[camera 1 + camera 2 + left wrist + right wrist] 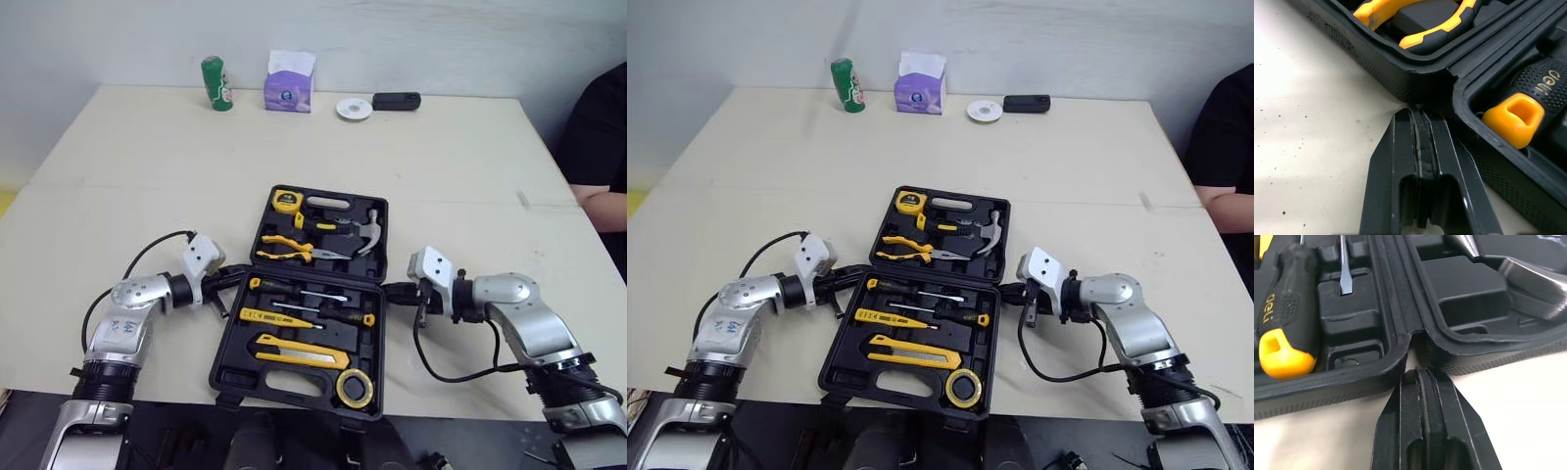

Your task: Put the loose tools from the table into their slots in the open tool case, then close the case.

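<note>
case [279,382]: tools [299,354] slotted | left gripper [1418,113], right gripper [1422,374]: clamped together, empty; tips at hinge [315,278] ends, likely to open and pull back

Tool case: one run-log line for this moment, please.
tool case: open, tools inside | left gripper: shut, at hinge | right gripper: shut, at hinge

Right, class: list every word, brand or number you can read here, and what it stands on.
"deli": screwdriver handle beside the left gripper.
"deli": second screwdriver handle beside the right gripper.
Unreadable, too blurred: labels on the green can and the tissue box.
</note>
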`<state>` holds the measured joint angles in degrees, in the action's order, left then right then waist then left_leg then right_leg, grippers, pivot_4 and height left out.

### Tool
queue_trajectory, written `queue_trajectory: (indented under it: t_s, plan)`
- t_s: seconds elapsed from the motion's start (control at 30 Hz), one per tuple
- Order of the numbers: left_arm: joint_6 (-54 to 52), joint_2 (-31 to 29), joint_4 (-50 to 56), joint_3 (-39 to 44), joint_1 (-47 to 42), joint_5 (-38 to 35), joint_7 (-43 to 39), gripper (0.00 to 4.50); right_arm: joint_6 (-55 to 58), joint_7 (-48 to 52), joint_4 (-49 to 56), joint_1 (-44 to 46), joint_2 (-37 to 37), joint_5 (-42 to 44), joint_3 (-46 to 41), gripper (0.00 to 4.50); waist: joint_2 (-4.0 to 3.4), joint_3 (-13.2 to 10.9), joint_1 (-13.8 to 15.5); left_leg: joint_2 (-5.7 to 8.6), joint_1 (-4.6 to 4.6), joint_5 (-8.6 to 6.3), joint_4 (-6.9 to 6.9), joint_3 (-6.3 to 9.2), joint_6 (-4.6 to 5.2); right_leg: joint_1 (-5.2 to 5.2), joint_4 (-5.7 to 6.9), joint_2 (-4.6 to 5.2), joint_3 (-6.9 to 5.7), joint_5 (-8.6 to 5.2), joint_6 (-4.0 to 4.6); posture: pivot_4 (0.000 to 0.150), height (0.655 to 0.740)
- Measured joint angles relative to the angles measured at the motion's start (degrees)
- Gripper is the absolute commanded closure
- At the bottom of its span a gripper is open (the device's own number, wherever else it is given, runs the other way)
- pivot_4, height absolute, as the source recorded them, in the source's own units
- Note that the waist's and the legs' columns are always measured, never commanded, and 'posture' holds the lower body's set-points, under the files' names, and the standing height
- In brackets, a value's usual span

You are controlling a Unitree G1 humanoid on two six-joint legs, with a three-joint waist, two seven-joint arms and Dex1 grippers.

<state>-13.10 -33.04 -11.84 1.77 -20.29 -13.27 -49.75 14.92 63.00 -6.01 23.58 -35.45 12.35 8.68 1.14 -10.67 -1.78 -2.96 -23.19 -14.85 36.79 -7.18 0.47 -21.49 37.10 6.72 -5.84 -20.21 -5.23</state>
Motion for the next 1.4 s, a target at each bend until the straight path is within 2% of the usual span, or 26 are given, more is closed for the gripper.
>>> queue_trajectory:
  t_s: [0.33, 0.6, 0.73, 0.83, 0.97, 1.03, 1.07, 1.2, 1.3, 1.4]
  plan:
    - [0.0, 1.7, 0.7, 0.8, 0.9, 0.4, 2.4, 4.47, -7.8, 1.9, -10.9, 7.9, 2.0, -5.8, 1.4, 4.50, 0.00, 0.0, 0.0, -0.11, 0.00, -0.02, 0.19, -0.01, -0.03, 0.01, 0.12, 0.00, 0.03, 0.03, 0.07, 0.150, 0.7400]
    - [-0.8, 1.5, 0.7, 1.0, 0.6, 1.7, 4.5, 4.47, -8.9, 2.0, -11.4, 8.0, 2.4, -6.5, 1.1, 4.50, -0.01, 0.0, 0.0, -0.15, 0.06, -0.03, 0.20, -0.01, -0.04, 0.00, 0.23, 0.03, 0.03, 0.01, 0.11, 0.150, 0.7400]
    - [-3.3, -0.7, 2.4, 1.4, 1.1, 0.9, 3.6, 4.47, -6.3, 2.2, -10.6, 7.7, 2.2, -5.4, 0.4, 4.50, -0.01, 0.0, -0.2, -0.24, 0.06, -0.08, 0.19, -0.01, -0.14, -0.02, 0.25, -0.02, 0.04, -0.04, 0.21, 0.150, 0.7400]
    - [-6.7, -3.9, 2.8, 5.3, 3.1, -2.7, 2.0, 3.52, -0.6, 3.5, -8.6, 7.0, -0.6, -2.1, -1.8, 3.54, -0.08, -0.1, -0.1, -0.30, -0.02, -0.11, 0.18, -0.01, -0.19, -0.10, 0.24, -0.04, 0.03, -0.08, 0.29, 0.150, 0.7400]
    - [-13.7, -7.5, 5.1, 11.2, 3.0, -7.7, 1.3, 1.55, 8.9, 0.7, -5.8, 8.5, -4.5, 0.1, -7.0, 1.45, -0.06, -0.1, 0.1, -0.31, -0.05, -0.15, 0.24, 0.07, -0.14, -0.09, 0.25, -0.01, 0.05, -0.08, 0.30, 0.150, 0.7400]
    - [-22.5, -8.8, 8.7, 11.5, -1.1, -11.6, 1.8, 0.56, 20.8, -2.2, -4.1, 12.1, -4.5, 1.7, -7.1, 0.39, -0.06, -0.1, 0.2, -0.29, -0.09, -0.16, 0.26, 0.20, -0.11, -0.08, 0.28, 0.04, 0.23, -0.07, 0.34, 0.150, 0.7400]
    - [-28.1, -10.0, 10.4, 11.1, -3.8, -12.9, 2.7, 0.12, 27.8, -3.3, -3.1, 14.4, -4.4, 3.2, -7.1, 0.00, -0.05, -0.1, 0.2, -0.29, -0.11, -0.16, 0.22, 0.25, -0.11, -0.09, 0.27, 0.03, 0.28, -0.08, 0.36, 0.150, 0.7400]
    - [-46.0, -14.8, 13.0, 6.1, -13.2, -14.8, 4.0, 0.05, 50.7, -6.7, -2.4, 21.9, -4.6, 7.2, -6.7, 0.00, -0.06, -0.1, 0.2, -0.30, -0.16, -0.10, 0.08, 0.20, -0.30, -0.17, 0.23, -0.08, 0.32, -0.12, 0.44, 0.150, 0.7400]
    - [-55.4, -14.8, 12.7, 2.0, -20.3, -15.8, 4.7, 0.05, 60.9, -9.4, -2.6, 26.1, -4.1, 8.0, -5.0, 0.00, -0.05, -0.1, 0.2, -0.32, -0.26, -0.10, 0.09, 0.13, -0.32, -0.24, 0.26, -0.16, 0.34, -0.12, 0.44, 0.150, 0.7400]
    - [-62.1, -12.4, 6.1, -0.6, -28.3, -14.8, 8.0, 0.05, 69.5, -13.4, -3.1, 31.2, 0.3, 9.2, -5.1, 0.00, -0.02, -0.1, 0.0, -0.32, -0.36, -0.07, 0.17, -0.23, -0.34, -0.68, 0.47, -0.26, 0.43, -0.12, 0.43, 0.150, 0.7400]
